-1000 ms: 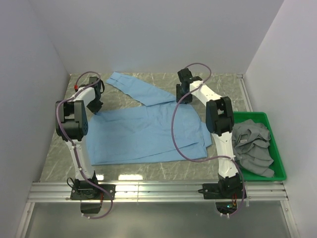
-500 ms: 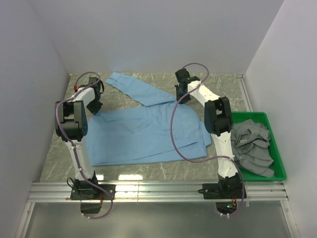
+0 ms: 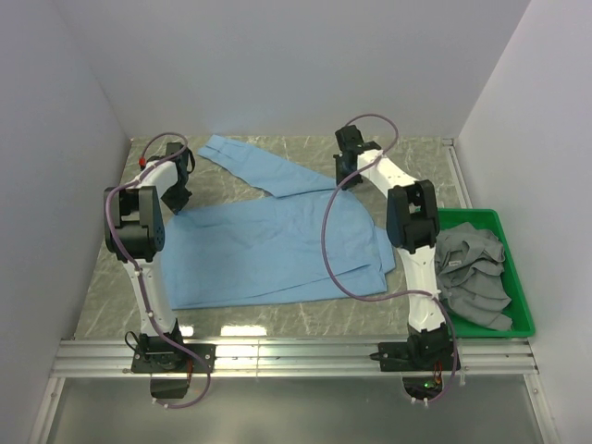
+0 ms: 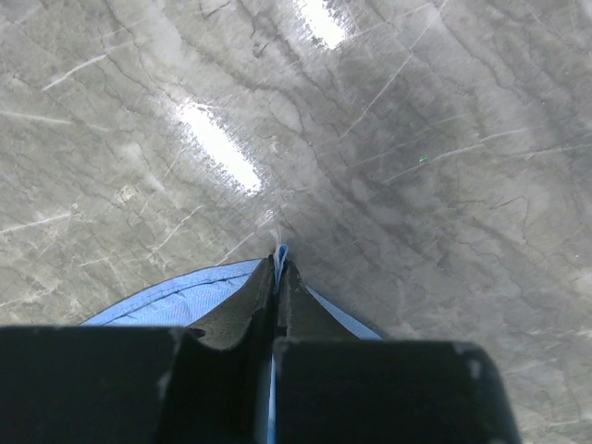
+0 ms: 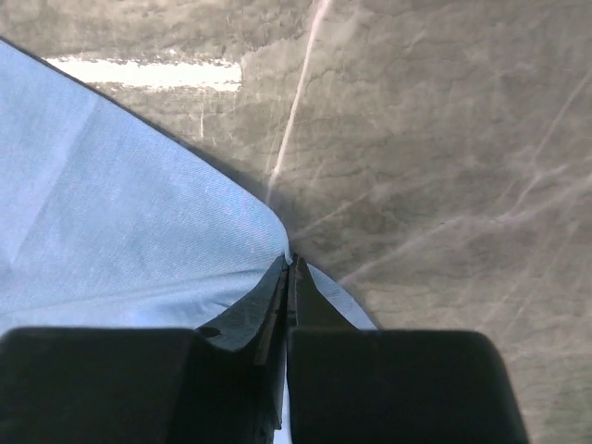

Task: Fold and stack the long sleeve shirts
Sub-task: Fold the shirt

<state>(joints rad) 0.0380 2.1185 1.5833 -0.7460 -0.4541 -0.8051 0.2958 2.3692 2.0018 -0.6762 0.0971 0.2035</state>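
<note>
Fingers of the left gripper (image 4: 277,268) are pinched together on the left edge of the light blue shirt (image 3: 268,245). It lies flat mid-table, long axis left to right, one sleeve (image 3: 250,162) angled far-left. The right gripper (image 5: 289,266) is clamped on its far right corner.

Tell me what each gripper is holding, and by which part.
Both hold the blue shirt. The left gripper pinches its far left corner. The right gripper pinches a rounded corner of cloth at its far right.
</note>
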